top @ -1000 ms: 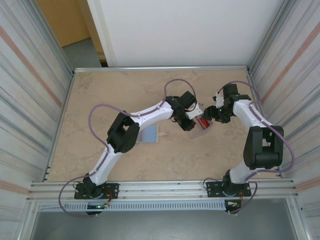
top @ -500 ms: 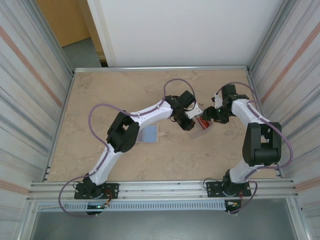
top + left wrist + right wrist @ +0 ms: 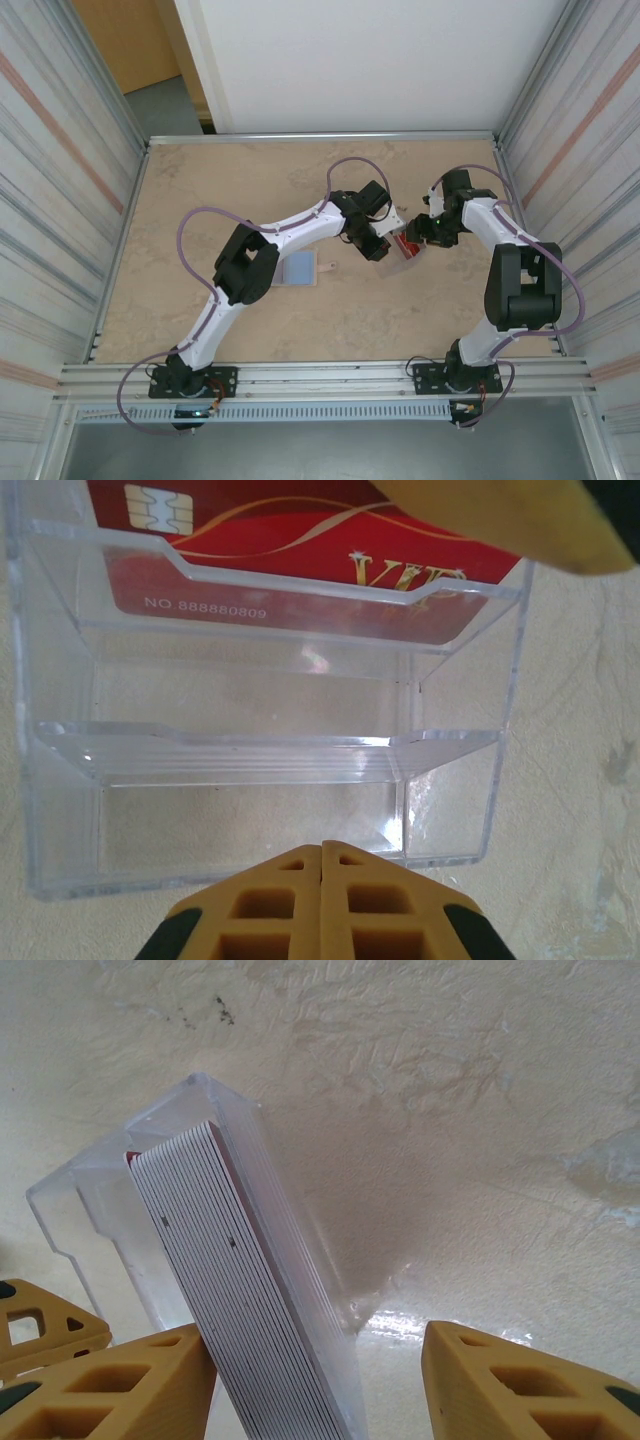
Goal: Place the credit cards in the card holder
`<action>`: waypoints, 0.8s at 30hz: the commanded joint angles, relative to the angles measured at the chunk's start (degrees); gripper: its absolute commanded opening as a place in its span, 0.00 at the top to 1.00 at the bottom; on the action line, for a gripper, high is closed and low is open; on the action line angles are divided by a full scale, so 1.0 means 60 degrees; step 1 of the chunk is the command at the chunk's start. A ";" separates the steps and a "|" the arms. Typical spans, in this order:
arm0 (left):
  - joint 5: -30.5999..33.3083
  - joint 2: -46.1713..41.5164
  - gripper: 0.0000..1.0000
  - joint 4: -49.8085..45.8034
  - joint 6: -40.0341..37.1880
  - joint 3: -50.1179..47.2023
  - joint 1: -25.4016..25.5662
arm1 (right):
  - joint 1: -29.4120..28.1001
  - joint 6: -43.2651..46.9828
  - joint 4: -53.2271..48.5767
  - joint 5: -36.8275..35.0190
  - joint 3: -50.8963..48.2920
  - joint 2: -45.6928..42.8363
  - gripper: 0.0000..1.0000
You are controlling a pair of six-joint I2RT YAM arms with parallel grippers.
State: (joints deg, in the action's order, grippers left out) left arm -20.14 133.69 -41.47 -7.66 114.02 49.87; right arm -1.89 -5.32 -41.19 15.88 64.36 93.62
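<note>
The credit cards [image 3: 240,1290] sit stacked in the clear case [image 3: 250,780] right of centre, the card holder; my right jaws have narrowed around the stack, not yet gripping, so a grab looks close; left jaws shut against the case

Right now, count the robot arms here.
2. The left arm stretches in from the near left; the right arm bends in from the near right. Both reach the clear case.

The left gripper [image 3: 322,852], its yellow tips pressed together, sits at the near edge of a clear tiered case [image 3: 250,780] on the pale table [image 3: 585,780], whose far pocket holds a red card [image 3: 300,540] with a chip and gold VIP lettering, its upper right corner covered by another yellow finger [image 3: 500,515]
</note>
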 commanded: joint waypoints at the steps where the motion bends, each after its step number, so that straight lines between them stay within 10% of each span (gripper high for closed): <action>1: 0.0235 0.0561 1.00 -0.0264 -0.0042 -0.0006 -0.0060 | 0.0025 0.0099 -0.0097 -0.0351 -0.0036 -0.0406 0.46; 24: 0.0325 0.0643 1.00 -0.0261 -0.0105 -0.0020 -0.0108 | 0.0041 0.0213 -0.0062 -0.0251 -0.0128 -0.0780 0.59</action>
State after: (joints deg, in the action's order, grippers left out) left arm -20.10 133.75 -41.15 -7.68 114.02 49.80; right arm -1.89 -5.28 -41.15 14.85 64.25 90.72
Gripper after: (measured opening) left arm 0.052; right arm 0.421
